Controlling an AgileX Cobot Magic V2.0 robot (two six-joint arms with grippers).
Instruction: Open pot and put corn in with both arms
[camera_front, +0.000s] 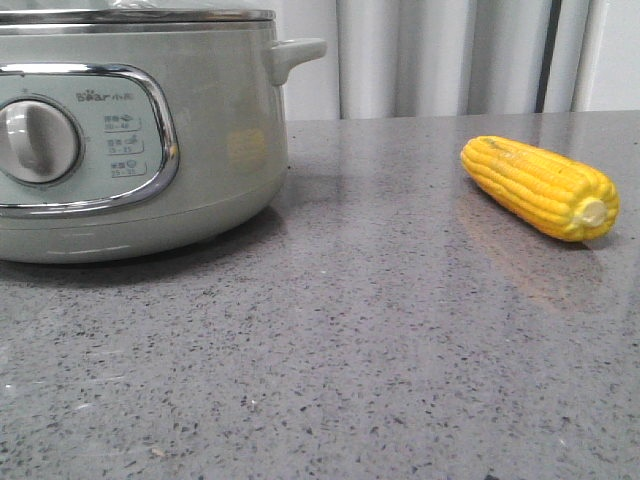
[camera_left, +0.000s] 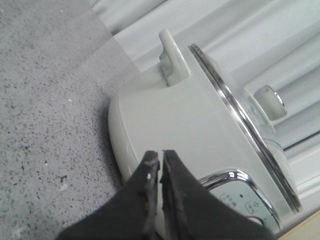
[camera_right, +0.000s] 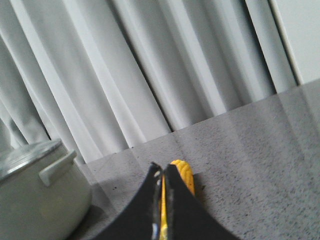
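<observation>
Right tool (camera_right: 162, 172) closed, corn (camera_right: 183, 173) just beyond; pot (camera_front: 130, 150) lidded

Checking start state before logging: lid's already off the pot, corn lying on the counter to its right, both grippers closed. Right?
Not quite: the lid is still on the pot; the left wrist view shows its chrome rim and knob seated on top. The rest holds: the corn lies on the counter to the right, and the left gripper and right gripper are closed.

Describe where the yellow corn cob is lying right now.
In the front view, the bright yellow corn cob lies on the speckled grey countertop at the right, apart from the sage-green round cooker pot at left.
</observation>
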